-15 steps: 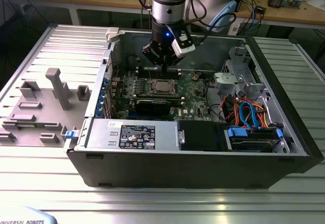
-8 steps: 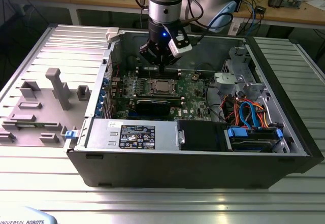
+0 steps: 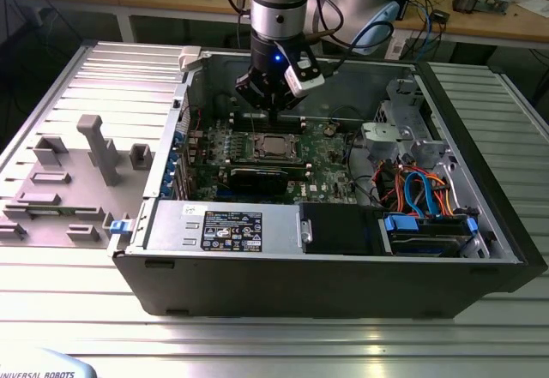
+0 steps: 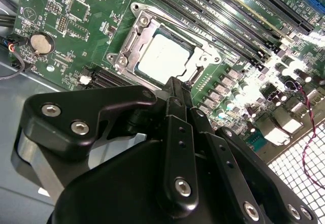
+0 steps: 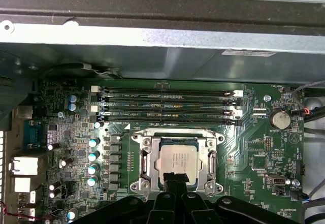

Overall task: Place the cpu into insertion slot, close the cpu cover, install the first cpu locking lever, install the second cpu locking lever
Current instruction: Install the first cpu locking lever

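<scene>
Pressed together at the tips, the gripper (image 3: 273,121) hangs inside the open computer case (image 3: 300,284), just above one edge of the socket (image 5: 136,138). The wrist views give the detail. The chip (image 5: 177,159), a flat square with a dull silvery top, lies in the socket, and the cover (image 5: 144,155), a thin bright metal frame, lies flat around it. Whether the gripper touches it I cannot tell. The first wrist view adds long dark memory slots (image 5: 167,104) and a round coin battery (image 5: 277,118) on the green board (image 5: 254,153). The exterior view takes in the ribbed metal table (image 3: 257,344).
</scene>
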Robot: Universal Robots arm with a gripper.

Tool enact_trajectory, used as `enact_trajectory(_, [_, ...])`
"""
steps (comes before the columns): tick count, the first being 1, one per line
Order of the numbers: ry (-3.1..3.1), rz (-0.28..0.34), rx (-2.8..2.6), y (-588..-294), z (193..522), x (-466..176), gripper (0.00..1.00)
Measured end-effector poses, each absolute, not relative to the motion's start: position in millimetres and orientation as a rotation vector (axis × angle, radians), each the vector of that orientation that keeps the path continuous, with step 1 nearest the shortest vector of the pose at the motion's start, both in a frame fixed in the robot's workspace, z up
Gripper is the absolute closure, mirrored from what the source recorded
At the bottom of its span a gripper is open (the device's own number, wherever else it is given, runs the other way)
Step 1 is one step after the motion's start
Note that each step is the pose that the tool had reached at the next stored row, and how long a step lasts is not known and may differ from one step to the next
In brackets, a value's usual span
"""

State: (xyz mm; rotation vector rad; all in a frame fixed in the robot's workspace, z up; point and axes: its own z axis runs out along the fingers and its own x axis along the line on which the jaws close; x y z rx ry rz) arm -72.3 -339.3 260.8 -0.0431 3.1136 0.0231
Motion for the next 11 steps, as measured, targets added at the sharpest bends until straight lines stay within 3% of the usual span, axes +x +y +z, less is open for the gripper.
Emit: enact_trajectory(11, [3.114, 0.023, -0.043, -339, 261, -85, 0.89])
